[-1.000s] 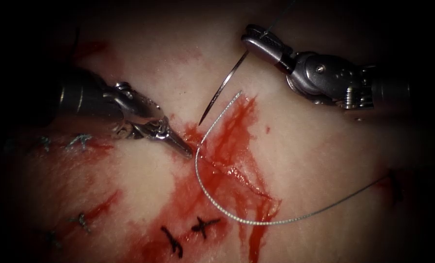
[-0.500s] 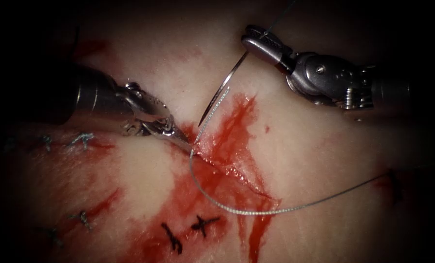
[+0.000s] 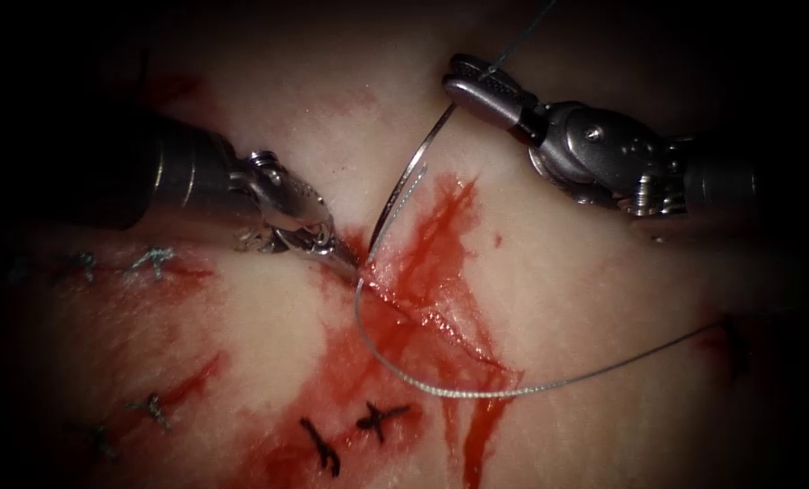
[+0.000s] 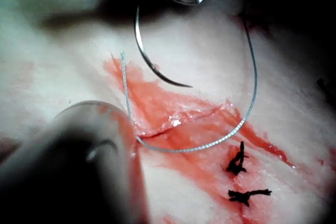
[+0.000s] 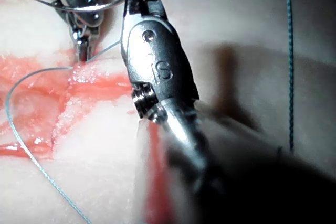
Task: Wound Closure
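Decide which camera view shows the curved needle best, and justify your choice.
The left wrist view: the needle shows its whole curve down to the free tip, clear above the tissue. The endoscope view shows the needle held near its tail by the right pincer, its tip near the cut. The right wrist view shows just an arc.

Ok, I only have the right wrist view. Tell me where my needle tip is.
Observer: The needle tip is free near the upper end of the cut, not in the tissue.
Operator: Give me my grip.
Observer: The right tool holds it near its thread end.
Operator: Now the left.
Observer: The left tool has its tip beside the thread at the cut's left edge.
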Available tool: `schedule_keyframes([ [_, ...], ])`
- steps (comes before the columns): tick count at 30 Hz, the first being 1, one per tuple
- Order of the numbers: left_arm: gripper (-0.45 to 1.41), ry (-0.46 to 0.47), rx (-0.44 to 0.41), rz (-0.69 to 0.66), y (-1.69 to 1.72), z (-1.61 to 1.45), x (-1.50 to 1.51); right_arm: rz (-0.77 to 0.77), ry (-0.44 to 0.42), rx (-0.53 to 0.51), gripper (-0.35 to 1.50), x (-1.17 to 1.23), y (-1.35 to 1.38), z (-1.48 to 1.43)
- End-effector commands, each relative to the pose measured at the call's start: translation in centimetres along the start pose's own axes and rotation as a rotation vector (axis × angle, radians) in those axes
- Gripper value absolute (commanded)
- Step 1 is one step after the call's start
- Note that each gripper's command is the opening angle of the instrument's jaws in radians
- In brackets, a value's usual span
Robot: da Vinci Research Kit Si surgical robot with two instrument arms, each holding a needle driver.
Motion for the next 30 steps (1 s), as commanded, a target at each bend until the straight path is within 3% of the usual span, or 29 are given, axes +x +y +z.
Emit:
schedule_keyframes([
  [1,-0.45,-0.011,0.02,0.017,-0.01,0.11,0.03,-0.005,0.002,0.006,-0.35,-0.05,-0.01,0.08],
  [12,-0.45,-0.195,0.129,0.08,0.0,0.22,0.25,0.01,0.003,0.048,-0.35,-0.05,-0.06,0.11],
  [19,-0.45,-0.309,0.051,0.018,-0.01,0.1,0.26,0.011,0.002,0.055,-0.35,-0.08,-0.07,0.1],
  [27,-0.45,-0.321,-0.023,-0.135,-0.05,-0.14,0.13,0.012,0.002,0.068,-0.35,-0.1,-0.06,0.1],
  [30,-0.45,-0.288,-0.11,-0.196,-0.07,-0.15,0.03,0.014,0.002,0.088,-0.35,-0.1,-0.05,0.1],
])
